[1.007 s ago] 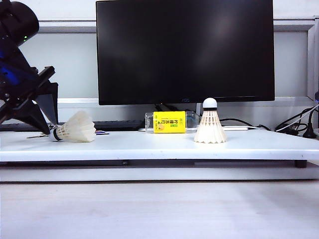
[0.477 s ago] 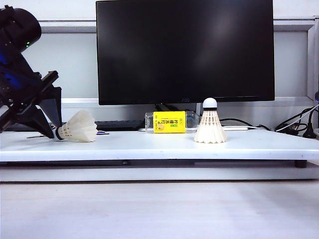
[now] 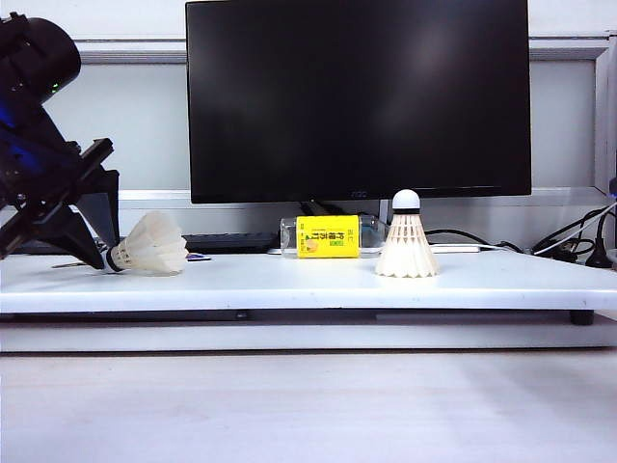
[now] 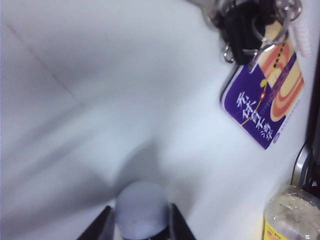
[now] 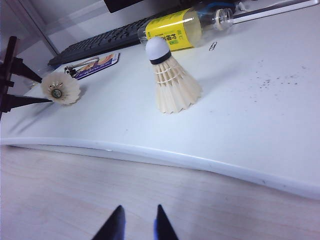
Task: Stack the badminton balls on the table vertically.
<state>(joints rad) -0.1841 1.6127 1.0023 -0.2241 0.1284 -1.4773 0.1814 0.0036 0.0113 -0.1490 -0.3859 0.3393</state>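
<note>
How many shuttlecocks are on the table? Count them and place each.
2. One shuttlecock lies on its side at the table's left end, its cork between the left gripper's fingers. The other stands upright, right of centre.

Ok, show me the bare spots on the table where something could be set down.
The widest bare stretch of the table lies between the lying shuttlecock, its cork between the left gripper's open fingers, and the upright shuttlecock. More lies right of it. The back edge is crowded: yellow-labelled bottle, keyboard, keys and card. The right gripper hangs off the table.
</note>
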